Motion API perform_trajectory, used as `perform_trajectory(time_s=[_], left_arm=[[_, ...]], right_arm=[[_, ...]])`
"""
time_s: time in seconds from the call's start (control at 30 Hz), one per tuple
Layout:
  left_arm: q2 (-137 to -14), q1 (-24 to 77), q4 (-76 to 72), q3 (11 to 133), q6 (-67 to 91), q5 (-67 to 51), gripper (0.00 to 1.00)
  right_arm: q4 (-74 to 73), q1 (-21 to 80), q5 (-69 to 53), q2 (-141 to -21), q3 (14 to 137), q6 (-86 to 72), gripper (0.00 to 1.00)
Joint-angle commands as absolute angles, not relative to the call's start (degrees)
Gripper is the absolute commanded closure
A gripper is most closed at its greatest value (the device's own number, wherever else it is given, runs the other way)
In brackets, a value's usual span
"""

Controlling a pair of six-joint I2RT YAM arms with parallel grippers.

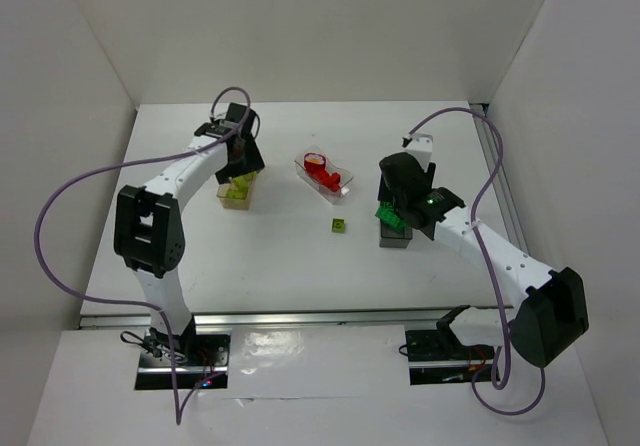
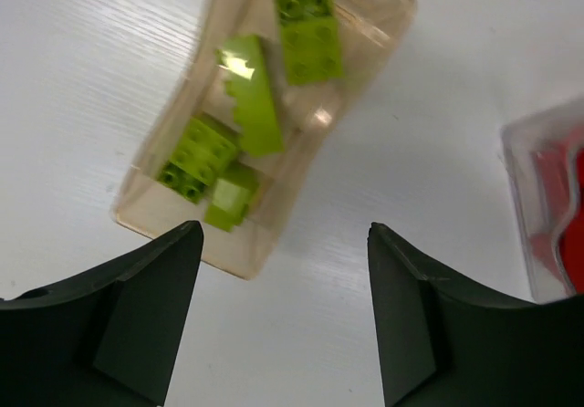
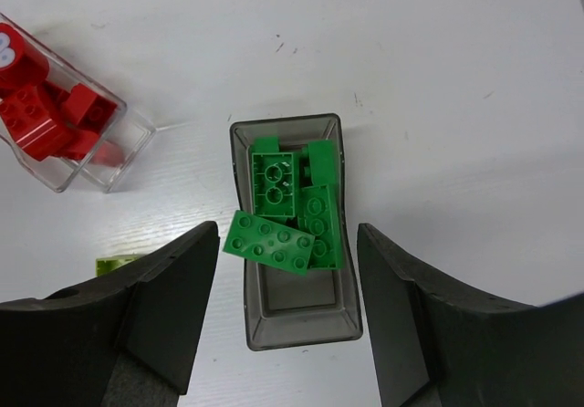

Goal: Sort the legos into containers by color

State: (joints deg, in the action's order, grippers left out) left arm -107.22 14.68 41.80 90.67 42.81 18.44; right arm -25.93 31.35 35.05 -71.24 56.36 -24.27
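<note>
The tan tub [image 2: 360, 51] holds several yellow-green bricks [image 2: 257, 97]; it also shows in the top view [image 1: 237, 191]. My left gripper [image 2: 283, 320] is open and empty, just above and beside that tub. The dark grey tub [image 3: 301, 329] holds several green bricks [image 3: 292, 202]; one long green brick [image 3: 271, 241] lies across its left rim. My right gripper [image 3: 287, 320] is open and empty above this tub. The clear tub [image 1: 345, 177] in the middle holds red bricks [image 1: 322, 173]. One yellow-green brick [image 1: 339, 226] lies loose on the table between the tubs.
White walls close in the table [image 1: 300, 266] at the back and sides. A metal rail [image 1: 300, 316] runs along the near edge. Purple cables [image 1: 60, 236] loop off both arms.
</note>
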Motion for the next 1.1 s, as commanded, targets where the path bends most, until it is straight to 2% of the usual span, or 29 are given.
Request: perform_trajectory(time_s=[0.0,0.1,0.13,0.2,0.3,0.47,0.67,0.77,0.9,0.97,1.03,1.07], left_arm=[[-104.25,21.69,41.85,90.45,40.96,16.62,0.2],[-103.71,28.63,39.47,86.76,41.12,12.66,0.2],[-103.71,30.48,37.72,85.88,41.65,12.13,0.2],[-104.76,35.56,35.34,84.46,41.66,10.29,0.1],[-108.62,40.41,34.19,85.86,42.19,10.28,0.03],[-115.64,44.56,33.4,89.91,42.8,13.97,0.05],[-121.63,45.09,33.4,94.48,42.8,15.03,0.17],[-122.96,46.14,32.7,95.62,42.28,15.03,0.27],[-123.49,46.67,32.7,96.15,42.8,16.43,0.44],[-122.26,46.67,33.22,95.63,42.8,17.84,0.56],[-121.47,46.67,34.01,95.62,42.8,18.9,0.62],[-121.46,46.67,35.06,96.15,42.8,19.77,0.73]], right_arm=[[-27.33,31.29,38.67,-69.08,56.87,-25.22,0.3],[-27.33,30.76,39.46,-67.24,55.64,-25.75,0.3],[-27.33,30.76,40.07,-67.24,55.63,-26.54,0.27],[-27.33,30.76,40.08,-66.62,54.32,-27.24,0.17],[-27.94,30.76,40.69,-66.09,53.7,-27.25,0.13],[-29.36,30.24,43.95,-63.64,53.18,-27.77,0.1],[-29.36,30.23,45.26,-60.56,52.56,-27.77,0.1],[-29.88,30.23,45.88,-59.94,52.03,-27.77,0.09],[-29.88,29.71,45.88,-59.41,52.03,-27.77,0.09],[-29.88,29.71,45.36,-59.41,52.03,-27.77,0.09],[-29.88,29.71,45.35,-59.41,52.03,-27.77,0.09],[-29.88,29.71,45.35,-59.41,52.03,-27.77,0.09]])
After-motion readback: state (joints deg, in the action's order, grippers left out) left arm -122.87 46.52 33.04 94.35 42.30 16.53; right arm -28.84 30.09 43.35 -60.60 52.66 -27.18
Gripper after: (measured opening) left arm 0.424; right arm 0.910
